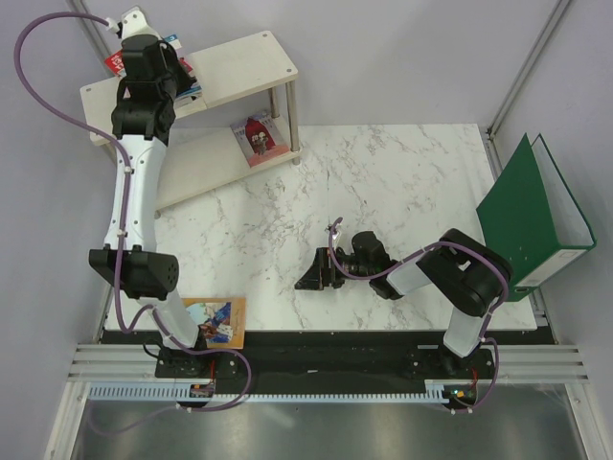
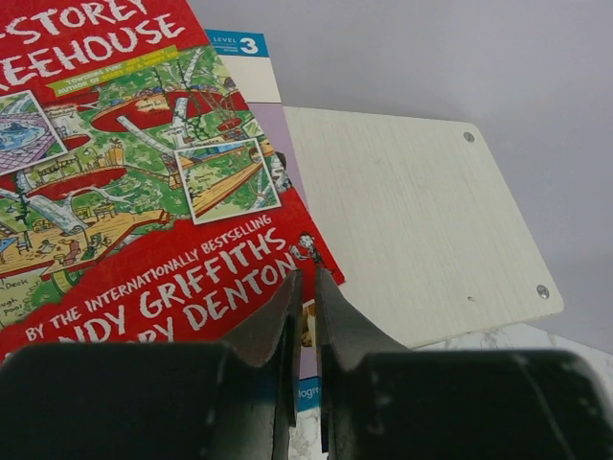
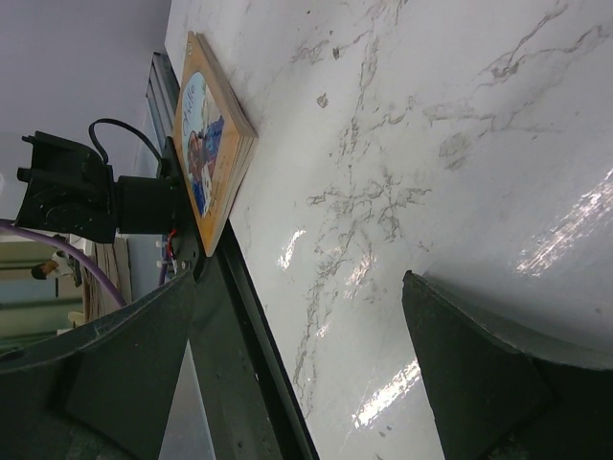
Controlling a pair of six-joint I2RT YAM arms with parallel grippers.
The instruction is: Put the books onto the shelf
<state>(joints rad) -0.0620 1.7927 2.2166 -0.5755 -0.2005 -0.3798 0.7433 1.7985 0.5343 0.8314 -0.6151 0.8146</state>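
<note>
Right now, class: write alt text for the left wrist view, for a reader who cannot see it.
A red Treehouse book fills the left, lying over other books on a cream shelf board. The left gripper, almost shut, points at the red book's lower corner from the bottom edge.

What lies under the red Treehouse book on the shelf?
Under the red Treehouse book the edge of a book marked Level 3 peeks out, white above and lilac below, lying on the shelf's top board. Its title and any further books are covered.
</note>
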